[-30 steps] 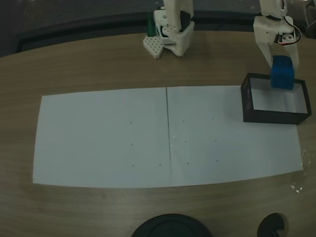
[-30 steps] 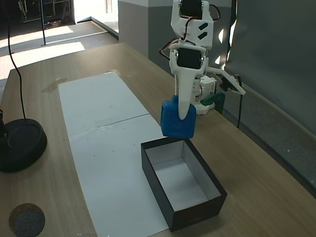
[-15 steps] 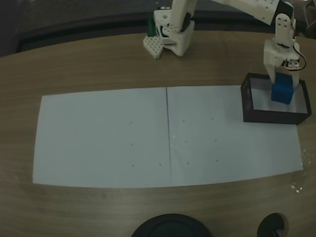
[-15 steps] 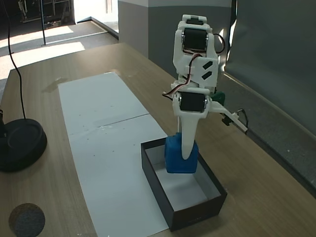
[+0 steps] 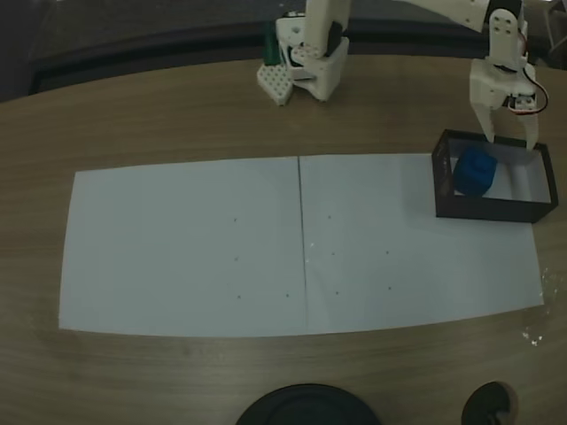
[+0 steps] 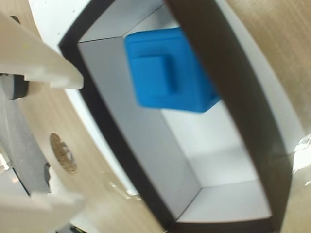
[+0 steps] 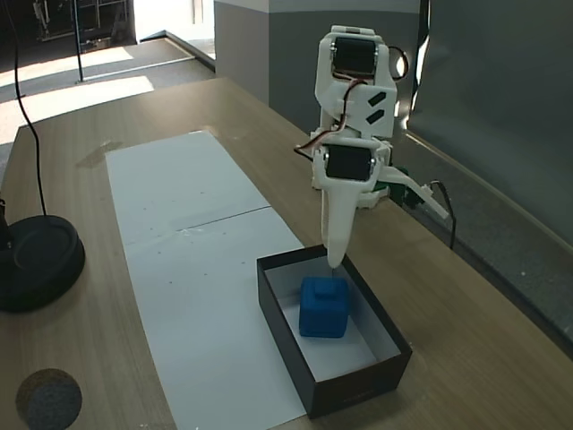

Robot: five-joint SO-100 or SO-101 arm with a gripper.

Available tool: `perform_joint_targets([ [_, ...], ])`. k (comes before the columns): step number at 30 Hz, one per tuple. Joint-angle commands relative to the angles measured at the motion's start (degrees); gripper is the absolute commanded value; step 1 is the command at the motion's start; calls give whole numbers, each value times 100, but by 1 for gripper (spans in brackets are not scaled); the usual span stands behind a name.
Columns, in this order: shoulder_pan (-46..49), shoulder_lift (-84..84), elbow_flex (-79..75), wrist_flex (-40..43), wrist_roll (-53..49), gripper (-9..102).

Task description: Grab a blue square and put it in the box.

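Observation:
The blue square [image 5: 476,170] lies free on the pale floor of the box [image 5: 443,188], toward its left end in this fixed view. My gripper [image 5: 509,140] hangs open just above the box's far wall, holding nothing. From the side, in the other fixed view, the blue square [image 7: 323,307] rests inside the box [image 7: 285,327], and one white finger [image 7: 337,240] points down over the far rim. In the wrist view the blue square [image 6: 167,70] sits against the box's inner wall [image 6: 126,145], with my open gripper [image 6: 80,138] at the left edge.
The box stands at the end of two white paper sheets [image 5: 301,243] on a wooden table. The arm's base [image 5: 306,62] is at the far edge. A black round stand [image 7: 36,260] and a dark disc [image 7: 49,399] sit at the near edge.
The gripper has opened and let go of the blue square, which dropped onto the box's floor. The gripper has risen a little above the box's rim.

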Motion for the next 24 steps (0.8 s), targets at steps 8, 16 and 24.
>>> perform_joint_targets([
  [8,2461,3797,35,914,404,0],
  [16,5467,7409,2760,369,501,0],
  [24,5836,9976,4966,-105,114,0],
])
